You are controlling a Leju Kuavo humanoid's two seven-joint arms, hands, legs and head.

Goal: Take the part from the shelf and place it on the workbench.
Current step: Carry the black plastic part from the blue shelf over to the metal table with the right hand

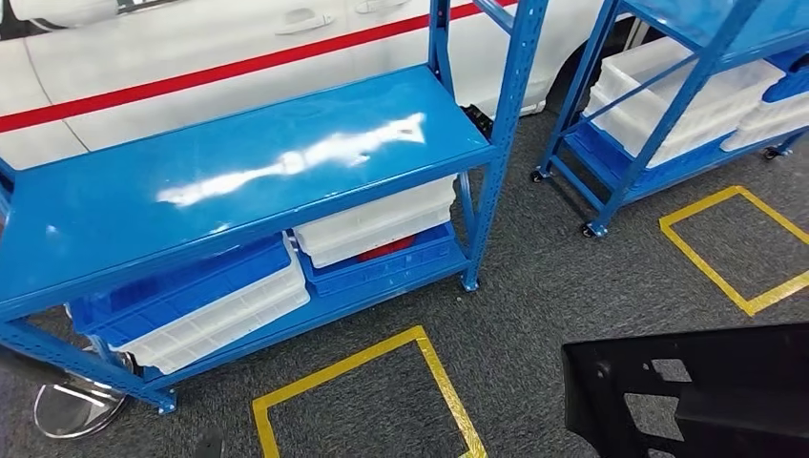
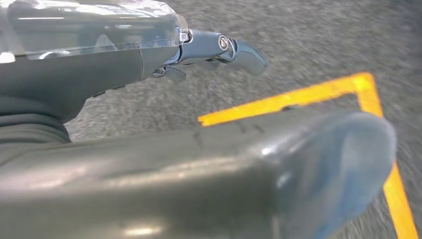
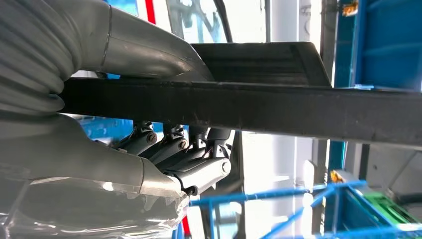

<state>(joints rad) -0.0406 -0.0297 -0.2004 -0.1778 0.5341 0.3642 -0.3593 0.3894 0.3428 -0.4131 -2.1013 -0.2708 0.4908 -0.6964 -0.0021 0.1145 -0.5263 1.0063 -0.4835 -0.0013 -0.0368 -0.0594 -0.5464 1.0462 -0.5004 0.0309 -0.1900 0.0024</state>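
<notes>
While white bins (image 1: 377,221) sit under the blue shelf (image 1: 238,181), the right hand (image 3: 164,149) grips the black part (image 3: 278,107); the left hand (image 2: 219,50) holds nothing.

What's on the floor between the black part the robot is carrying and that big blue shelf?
In the head view, grey carpet with a yellow taped square lies between the black part and the blue shelf.

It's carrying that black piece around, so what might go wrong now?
The right hand grips the black part near one edge, with most of it sticking out, so it might tilt or slip. The blue shelf posts stand close by, and the long part might clip one as the robot moves.
</notes>
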